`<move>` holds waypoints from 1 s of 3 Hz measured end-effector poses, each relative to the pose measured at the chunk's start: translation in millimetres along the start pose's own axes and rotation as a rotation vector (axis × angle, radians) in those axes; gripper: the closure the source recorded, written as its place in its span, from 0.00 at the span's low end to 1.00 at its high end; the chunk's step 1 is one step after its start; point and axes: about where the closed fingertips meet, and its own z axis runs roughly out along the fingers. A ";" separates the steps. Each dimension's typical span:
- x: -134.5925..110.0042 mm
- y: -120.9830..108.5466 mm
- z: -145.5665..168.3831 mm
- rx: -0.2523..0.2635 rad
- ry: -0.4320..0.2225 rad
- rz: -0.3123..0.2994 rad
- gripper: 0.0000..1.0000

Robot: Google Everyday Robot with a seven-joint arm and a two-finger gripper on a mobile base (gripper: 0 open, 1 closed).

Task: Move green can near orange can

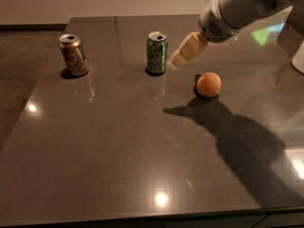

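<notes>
The green can stands upright at the back middle of the dark table. The orange can stands upright at the back left, well apart from it. My gripper comes in from the upper right on a white arm, its cream fingers just right of the green can, above the table and not touching it. It holds nothing.
A round orange ball lies right of the green can, just below the gripper. A white object sits at the right edge. The arm's shadow falls across the right front of the table.
</notes>
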 end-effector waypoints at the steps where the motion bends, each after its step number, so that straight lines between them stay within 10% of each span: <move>1: -18.9 -6.1 30.1 -0.010 -0.025 0.032 0.00; 3: -36.5 -22.0 93.8 -0.091 -0.056 0.134 0.00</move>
